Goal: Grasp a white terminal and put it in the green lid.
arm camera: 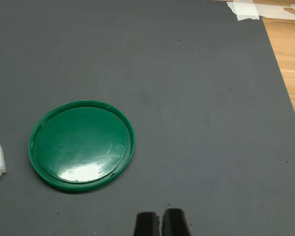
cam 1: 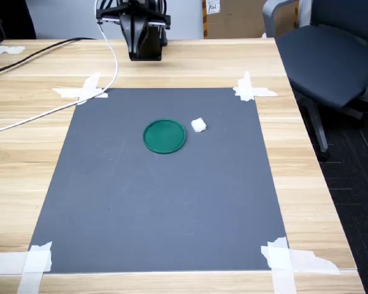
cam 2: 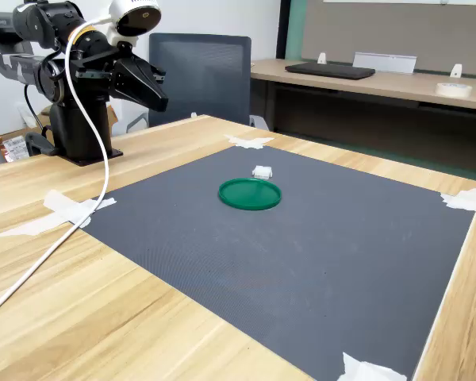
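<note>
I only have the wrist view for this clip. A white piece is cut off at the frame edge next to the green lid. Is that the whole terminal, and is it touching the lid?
Observer: In the first exterior view the white terminal shows whole. It is a small block on the grey mat, just to the first exterior view's right of the green lid, with a narrow strip of mat between them.
Operator: Where is the arm itself?
Observer: In the second exterior view the end effector is held high, close to the arm's base, well short of both things and holding nothing.
</note>
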Robot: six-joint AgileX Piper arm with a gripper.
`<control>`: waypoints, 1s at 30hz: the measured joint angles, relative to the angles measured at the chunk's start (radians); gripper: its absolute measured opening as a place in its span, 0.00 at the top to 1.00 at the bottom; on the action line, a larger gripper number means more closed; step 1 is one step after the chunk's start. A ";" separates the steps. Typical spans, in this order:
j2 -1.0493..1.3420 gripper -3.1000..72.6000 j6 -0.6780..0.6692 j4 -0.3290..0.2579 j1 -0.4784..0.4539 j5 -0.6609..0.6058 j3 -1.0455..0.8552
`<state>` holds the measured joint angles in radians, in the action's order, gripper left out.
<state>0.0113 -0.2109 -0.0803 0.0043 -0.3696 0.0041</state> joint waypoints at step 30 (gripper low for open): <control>-0.080 1.00 0.000 0.060 0.000 -0.064 0.049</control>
<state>-0.0687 -0.2109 -0.0198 0.0043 -0.4335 0.0529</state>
